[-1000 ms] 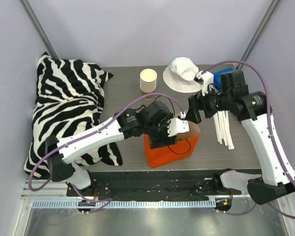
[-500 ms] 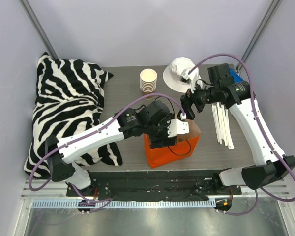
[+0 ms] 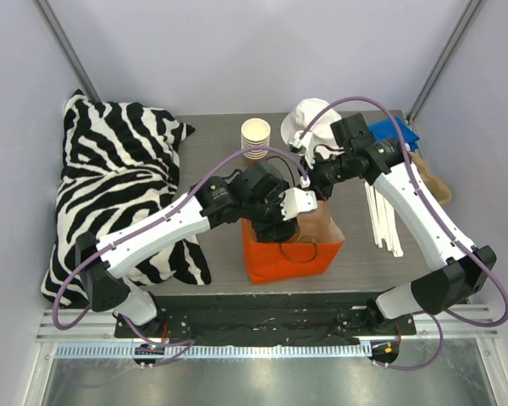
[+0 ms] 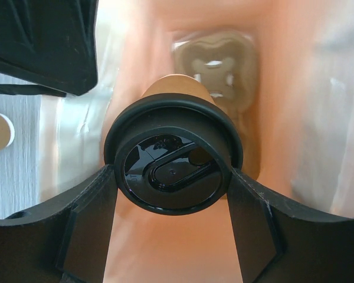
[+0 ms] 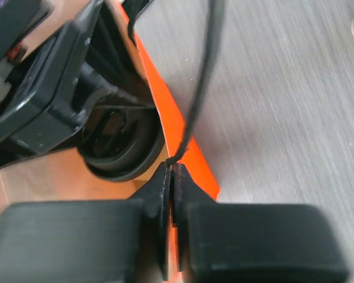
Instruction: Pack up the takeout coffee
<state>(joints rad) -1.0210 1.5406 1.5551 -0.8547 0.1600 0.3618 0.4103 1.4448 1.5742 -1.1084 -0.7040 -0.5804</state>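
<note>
Left hand: my left gripper (image 4: 171, 177) is clasped around the coffee cup (image 4: 173, 162), one finger on each side, just under the black lid.
Right hand: my right gripper (image 5: 172, 177) is pinched tight on the rim of the orange bag (image 5: 186, 150), at the spot where the black cord handle (image 5: 203, 88) meets the edge.
Where the cup is: in the mouth of the bag, with orange walls around it on all sides in the left wrist view. The lid sits about level with the rim and just beside my right fingertips.
Long axis: the cup is tilted, lid up, so its axis runs slantwise down into the bag, in line with my left hand.
Direction of the move: from my left hand the way lies downward. A brown pulp carrier (image 4: 215, 71) lies at the bottom of the bag, off to one side of the cup's base as seen from above.
Hidden: the foot of the cup, so I cannot tell whether it rests on anything.
Nearer arm: the left, which bears the cup. I judge the right serves only to hold the bag mouth open.
Judgement: lowering into the carrier calls for a small sideways shift first.
Writing: none legible. The lid shows only a moulded sip tab, and the bag is plain.
</note>
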